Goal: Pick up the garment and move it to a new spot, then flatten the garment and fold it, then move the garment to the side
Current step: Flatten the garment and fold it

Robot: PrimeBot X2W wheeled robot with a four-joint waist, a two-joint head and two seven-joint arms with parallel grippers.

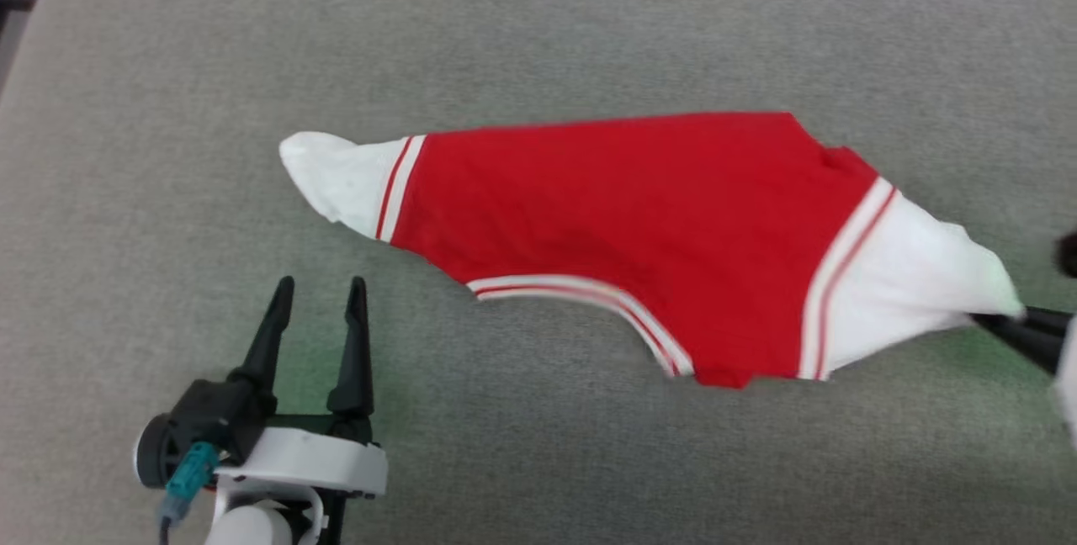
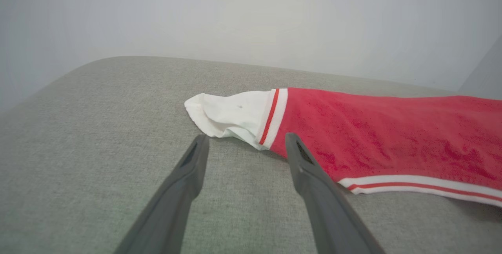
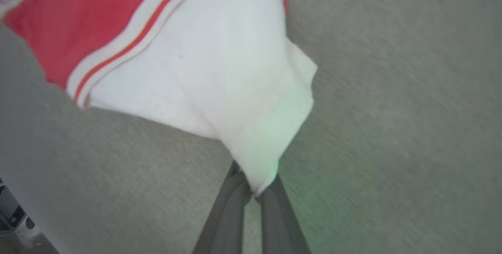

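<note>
R hand [image 1: 997, 326] cut off at edge; garment [image 1: 639, 225] sleeve tip prob. hidden btwn fingers [image 3: 229, 214].

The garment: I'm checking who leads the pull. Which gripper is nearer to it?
Right. The right gripper is shut on a white sleeve tip of the garment; the left gripper is open, just short of the other sleeve.

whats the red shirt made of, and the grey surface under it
The garment: thin, soft matte cloth, probably a jersey knit; it lies limp and its white sleeve puckers where the right gripper pinches it. The grey surface: matte woven upholstery-like fabric, fine weave visible; likely padded, given its rounded edge.
</note>
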